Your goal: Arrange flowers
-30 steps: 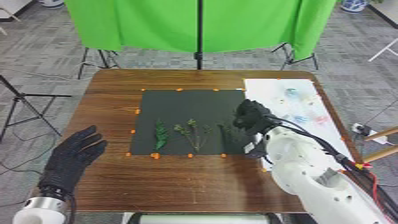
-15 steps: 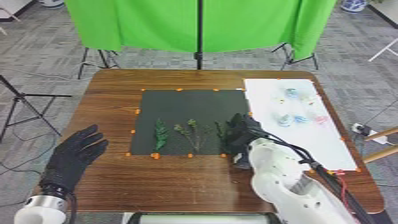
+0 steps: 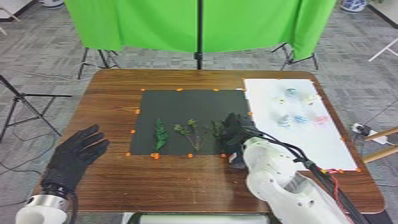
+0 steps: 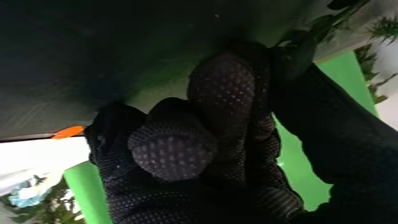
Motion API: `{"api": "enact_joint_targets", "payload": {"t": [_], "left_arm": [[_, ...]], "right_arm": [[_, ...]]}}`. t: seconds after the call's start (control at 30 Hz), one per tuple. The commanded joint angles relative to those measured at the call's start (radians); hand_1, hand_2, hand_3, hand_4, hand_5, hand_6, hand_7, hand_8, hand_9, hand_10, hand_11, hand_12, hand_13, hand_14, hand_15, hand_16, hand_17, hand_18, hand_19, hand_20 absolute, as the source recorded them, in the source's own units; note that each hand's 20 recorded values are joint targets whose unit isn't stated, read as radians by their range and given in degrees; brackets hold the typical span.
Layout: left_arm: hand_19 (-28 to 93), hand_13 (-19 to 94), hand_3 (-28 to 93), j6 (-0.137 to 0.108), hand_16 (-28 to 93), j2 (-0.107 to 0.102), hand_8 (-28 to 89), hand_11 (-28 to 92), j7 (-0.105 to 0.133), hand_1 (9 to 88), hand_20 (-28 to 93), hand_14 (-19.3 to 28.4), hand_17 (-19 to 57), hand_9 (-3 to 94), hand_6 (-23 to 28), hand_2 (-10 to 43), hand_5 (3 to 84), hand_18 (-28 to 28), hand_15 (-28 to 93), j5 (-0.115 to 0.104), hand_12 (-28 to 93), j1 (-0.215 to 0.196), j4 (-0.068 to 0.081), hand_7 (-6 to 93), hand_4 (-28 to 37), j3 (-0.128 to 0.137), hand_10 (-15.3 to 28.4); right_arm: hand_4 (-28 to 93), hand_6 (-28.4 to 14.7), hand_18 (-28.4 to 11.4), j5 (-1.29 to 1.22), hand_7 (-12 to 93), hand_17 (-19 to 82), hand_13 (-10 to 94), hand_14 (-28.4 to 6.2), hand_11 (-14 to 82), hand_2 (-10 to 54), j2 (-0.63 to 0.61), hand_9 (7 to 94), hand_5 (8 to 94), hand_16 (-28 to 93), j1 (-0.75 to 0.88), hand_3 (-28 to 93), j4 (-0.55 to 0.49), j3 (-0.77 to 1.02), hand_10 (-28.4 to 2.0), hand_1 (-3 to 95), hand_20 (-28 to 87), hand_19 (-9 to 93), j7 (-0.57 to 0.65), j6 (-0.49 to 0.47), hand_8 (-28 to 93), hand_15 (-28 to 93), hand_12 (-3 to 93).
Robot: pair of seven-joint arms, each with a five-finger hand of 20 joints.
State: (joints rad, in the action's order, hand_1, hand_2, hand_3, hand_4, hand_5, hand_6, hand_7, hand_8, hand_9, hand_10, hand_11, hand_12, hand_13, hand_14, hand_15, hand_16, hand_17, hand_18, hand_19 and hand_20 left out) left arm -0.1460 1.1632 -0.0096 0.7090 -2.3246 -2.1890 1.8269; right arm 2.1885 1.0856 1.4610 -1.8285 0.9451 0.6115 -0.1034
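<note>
- The brown worktop (image 3: 111,110) is spreading across the middle and lower part of the frame
- The green cloth (image 3: 142,25) is hanging across the top of the frame, beyond the worktop
- The black mat (image 3: 187,107) is lying flat at the centre
- The white sheet (image 3: 266,140) is lying just beside the mat, on the right side of the frame
- The left hand (image 3: 75,157) is hovering at lower left, beside the worktop's left edge, its fingers relaxed and nearly straight, and it is holding nothing
- The right hand (image 3: 234,132) is hanging low over the mat's right edge; how far open it is, and whether it is gripping anything, I cannot tell
- The leafy green stem (image 3: 161,136) is lying upright in the frame on the mat's lower left
- The branching stem (image 3: 194,135) is lying next to it, low in the middle of the mat
- The third stem (image 3: 218,129) is lying at the mat's lower right, close against the right hand
- Dark greenery (image 4: 333,22) is showing close by the glove in the right wrist view
- The blue flower (image 3: 290,92) is lying high on the sheet, the pink flower (image 3: 322,120) further down toward its right edge
</note>
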Motion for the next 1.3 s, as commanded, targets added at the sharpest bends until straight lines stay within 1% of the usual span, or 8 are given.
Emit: {"api": "enact_joint_targets", "payload": {"t": [0.03, 0.23, 0.27, 0.47, 0.97, 1.1, 1.2, 1.3], "left_arm": [[62, 30, 72, 0.004, -7, 0.007, -16, 36, -0.014, 32.9, -3, 17.1, -5.0, 35.7, 4.7, 2.6, 38.0, 22.6, 49, 0.005, 10, -0.005, 0.008, 32.3, -28.2, -0.002, 14.7], [62, 30, 72, 0.007, -7, 0.009, -16, 36, -0.013, 32.8, -3, 17.1, -5.0, 35.8, 4.7, 2.6, 38.1, 22.6, 49, 0.004, 10, -0.004, 0.009, 32.3, -28.2, -0.003, 14.7], [62, 30, 72, 0.008, -7, 0.009, -16, 36, -0.018, 32.8, -3, 17.2, -5.0, 35.8, 4.7, 2.6, 38.1, 22.6, 49, 0.005, 10, -0.003, 0.009, 32.3, -28.2, -0.001, 14.7], [62, 30, 72, 0.009, -7, 0.009, -16, 36, -0.016, 32.8, -3, 17.1, -5.0, 35.8, 4.8, 2.6, 38.1, 22.6, 49, 0.006, 10, -0.005, 0.008, 32.2, -28.2, -0.001, 14.7], [62, 30, 72, 0.008, -7, 0.011, -16, 36, -0.018, 32.8, -2, 17.1, -5.0, 35.8, 4.9, 2.6, 38.1, 22.6, 49, 0.005, 10, -0.007, 0.009, 32.1, -28.3, 0.003, 14.6], [62, 30, 72, 0.009, -7, 0.012, -16, 36, -0.02, 32.8, -2, 17.1, -5.0, 35.9, 4.9, 2.6, 38.1, 22.7, 49, 0.006, 10, -0.005, 0.009, 32.2, -28.3, 0.002, 14.6], [62, 30, 72, 0.011, -7, 0.013, -16, 36, -0.018, 32.8, -2, 17.1, -5.0, 35.8, 4.9, 2.6, 38.1, 22.7, 49, 0.005, 10, -0.007, 0.009, 32.2, -28.3, 0.004, 14.7], [62, 30, 72, 0.011, -7, 0.013, -16, 36, -0.017, 32.8, -2, 17.1, -5.0, 35.8, 4.9, 2.6, 38.1, 22.7, 49, 0.005, 10, -0.008, 0.008, 32.1, -28.3, 0.003, 14.7]], "right_arm": [[-13, -11.9, -20.7, -0.009, 77, 47, 87, -4.1, 43.2, -9.5, -0.023, 92.5, 66.0, 32, 0.037, 91, 0.031, -0.011, -6.6, 41.3, 48, 93, 0.011, -0.088, -4, 69, 39.4], [-15, -8.4, -20.6, -0.003, 77, 47, 87, -3.9, 43.8, -9.5, -0.021, 91.8, 65.2, 31, 0.039, 88, 0.026, 0.0, -6.7, 41.3, 47, 93, 0.019, -0.14, -2, 69, 37.2], [-16, -8.1, -20.7, 0.0, 77, 47, 87, -3.8, 44.2, -9.5, -0.022, 91.7, 65.3, 31, 0.041, 88, 0.024, 0.0, -6.8, 41.3, 47, 93, 0.02, -0.134, -1, 69, 36.5], [-21, -4.5, -20.6, 0.022, 77, 47, 87, -3.6, 45.5, -9.5, -0.023, 91.8, 65.2, 31, 0.041, 84, 0.008, 0.013, -6.8, 39.7, 47, 93, 0.02, -0.147, 1, 69, 32.7], [-27, -2.9, -20.7, 0.023, 73, 47, 87, -3.8, 45.3, -9.5, -0.011, 92.0, 66.4, 31, 0.053, 86, -0.043, 0.068, -6.8, 29.4, 47, 93, 0.021, -0.124, 2, 68, 32.4], [-27, -2.8, -20.9, 0.019, 74, 47, 87, -3.8, 45.2, -9.5, -0.011, 91.9, 66.8, 31, 0.058, 86, -0.054, 0.081, -6.9, 26.9, 48, 93, 0.017, -0.118, -6, 68, 32.7], [-27, -2.7, -20.9, 0.018, 77, 47, 87, -4.0, 45.1, -9.5, -0.01, 91.8, 67.5, 31, 0.056, 86, -0.059, 0.085, -6.9, 25.0, 48, 93, 0.016, -0.122, -23, 68, 32.9], [-27, -2.7, -20.8, 0.013, 78, 47, 87, -4.2, 45.1, -9.5, -0.015, 91.7, 67.2, 32, 0.061, 85, -0.074, 0.101, -7.0, 23.4, 47, 93, 0.016, -0.114, -26, 68, 32.8]]}}
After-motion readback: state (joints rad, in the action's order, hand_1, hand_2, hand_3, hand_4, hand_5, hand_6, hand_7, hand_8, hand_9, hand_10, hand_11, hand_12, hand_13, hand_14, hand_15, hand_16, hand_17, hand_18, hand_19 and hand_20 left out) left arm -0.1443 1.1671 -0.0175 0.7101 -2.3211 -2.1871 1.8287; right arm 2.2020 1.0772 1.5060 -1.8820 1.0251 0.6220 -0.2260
